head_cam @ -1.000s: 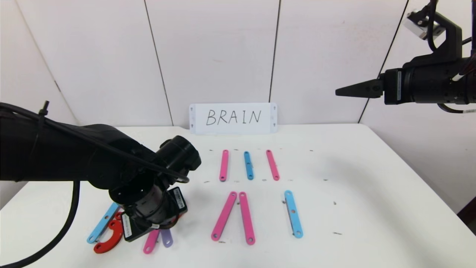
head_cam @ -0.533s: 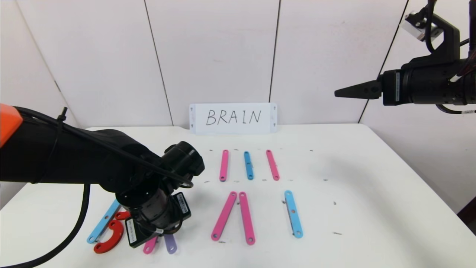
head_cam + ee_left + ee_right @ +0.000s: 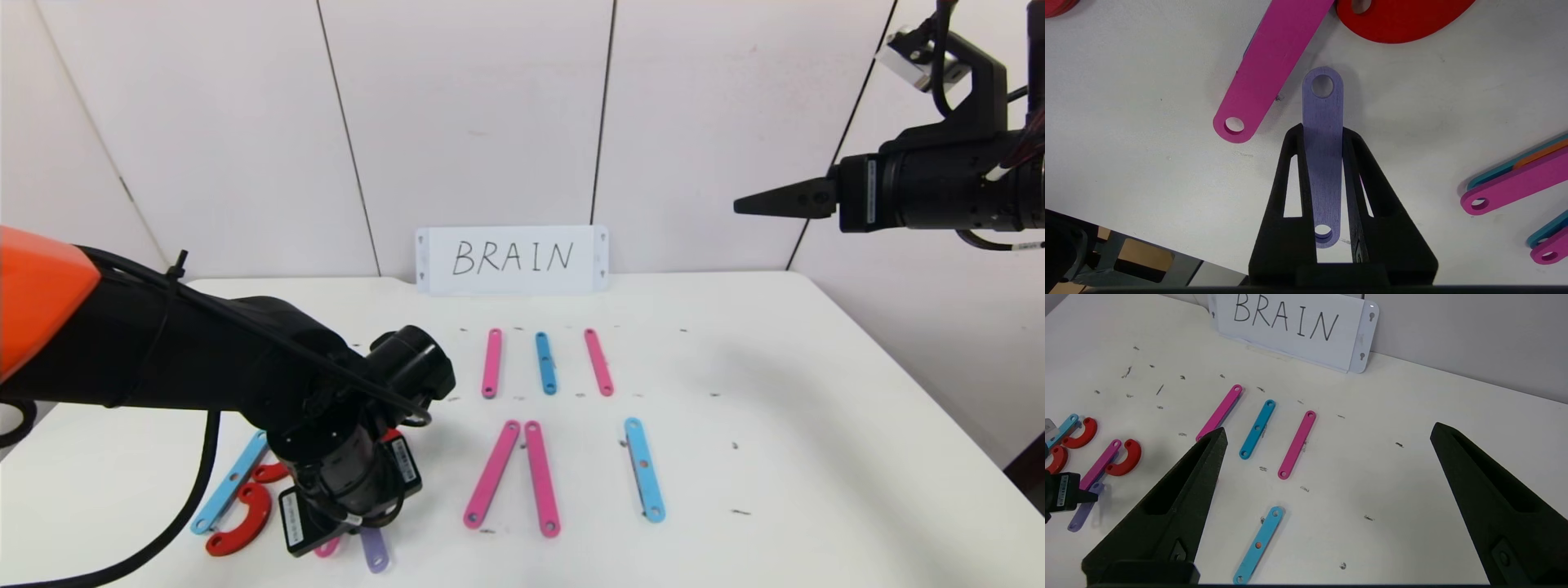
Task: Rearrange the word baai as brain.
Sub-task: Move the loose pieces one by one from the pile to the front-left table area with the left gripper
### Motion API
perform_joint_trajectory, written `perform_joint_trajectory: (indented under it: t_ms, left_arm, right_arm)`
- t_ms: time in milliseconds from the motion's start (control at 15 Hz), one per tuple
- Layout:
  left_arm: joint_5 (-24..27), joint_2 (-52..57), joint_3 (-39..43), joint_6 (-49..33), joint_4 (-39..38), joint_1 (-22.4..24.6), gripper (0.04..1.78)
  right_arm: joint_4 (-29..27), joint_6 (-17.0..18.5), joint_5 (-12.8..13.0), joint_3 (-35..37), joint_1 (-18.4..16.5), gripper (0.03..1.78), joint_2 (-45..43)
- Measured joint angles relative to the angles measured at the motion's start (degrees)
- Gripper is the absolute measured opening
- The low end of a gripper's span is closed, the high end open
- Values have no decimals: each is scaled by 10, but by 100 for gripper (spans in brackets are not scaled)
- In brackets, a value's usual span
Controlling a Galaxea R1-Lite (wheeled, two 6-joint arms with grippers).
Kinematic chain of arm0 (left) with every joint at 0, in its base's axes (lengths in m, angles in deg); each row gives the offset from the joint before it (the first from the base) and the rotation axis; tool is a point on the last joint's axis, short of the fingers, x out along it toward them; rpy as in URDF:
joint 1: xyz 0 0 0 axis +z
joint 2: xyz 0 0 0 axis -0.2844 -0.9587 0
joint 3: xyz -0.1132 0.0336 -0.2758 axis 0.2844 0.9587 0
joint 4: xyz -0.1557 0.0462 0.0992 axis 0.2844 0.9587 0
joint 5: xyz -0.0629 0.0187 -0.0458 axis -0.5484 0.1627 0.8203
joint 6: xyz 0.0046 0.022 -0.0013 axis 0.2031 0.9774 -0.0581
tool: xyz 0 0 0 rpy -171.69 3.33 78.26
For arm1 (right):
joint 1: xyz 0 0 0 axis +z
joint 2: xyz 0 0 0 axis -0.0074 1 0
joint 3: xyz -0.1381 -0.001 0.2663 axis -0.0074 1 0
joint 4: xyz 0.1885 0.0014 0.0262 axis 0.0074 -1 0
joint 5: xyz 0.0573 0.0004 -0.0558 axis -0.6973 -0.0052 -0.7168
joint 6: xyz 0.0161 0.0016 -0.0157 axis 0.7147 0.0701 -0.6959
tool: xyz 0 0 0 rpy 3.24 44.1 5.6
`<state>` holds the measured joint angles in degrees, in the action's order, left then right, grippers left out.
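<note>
Taken from the middle of the table (image 3: pixel 816 392), the card (image 3: pixel 512 260) is stood at 12 o'clock against the wall. Just before it, a row of three strips is laid side by side: the left strip (image 3: pixel 491 363), the middle strip (image 3: pixel 545 363) and the right strip (image 3: pixel 598 362), all apart. Nearer, at 6 o'clock, two leaning strips (image 3: pixel 492 474) (image 3: pixel 541 478) are set with far ends almost touching. A lone strip (image 3: pixel 644 469) is placed at their 3 o'clock. At 8 o'clock, a short strip (image 3: pixel 1323 163) is clasped within the left gripper (image 3: pixel 1323 134), a curved piece (image 3: pixel 241 531) and a long strip (image 3: pixel 229 482) lying at its 9 o'clock. The right gripper (image 3: pixel 743 204) is held high at 2 o'clock.
</note>
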<state>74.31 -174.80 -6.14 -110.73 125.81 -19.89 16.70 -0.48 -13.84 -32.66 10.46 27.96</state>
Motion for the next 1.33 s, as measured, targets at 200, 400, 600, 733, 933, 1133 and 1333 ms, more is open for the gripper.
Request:
perform_joint_trajectory:
  t_ms: [200, 400, 600, 733, 933, 1133, 1333]
  left_arm:
    - [-2, -4, 2, 0, 0, -1, 26]
    - [-4, -10, 2, 0, -2, -1, 26]
    - [-4, -13, 2, 0, -2, -1, 26]
    - [-5, -15, 2, 0, -2, -1, 26]
    - [-6, -18, -1, 0, -3, -1, 26]
    - [-7, -18, -3, 0, -2, -1, 26]
    - [-6, -16, -1, 1, 1, -1, 26]
  right_arm:
    - [0, 0, 0, 0, 0, 174, 0]
    - [0, 0, 0, 0, 0, 174, 0]
    - [0, 0, 0, 0, 0, 174, 0]
    - [0, 0, 0, 0, 0, 174, 0]
    - [0, 0, 0, 0, 0, 174, 0]
    - [0, 0, 0, 0, 0, 174, 0]
    - [0, 0, 0, 0, 0, 174, 0]
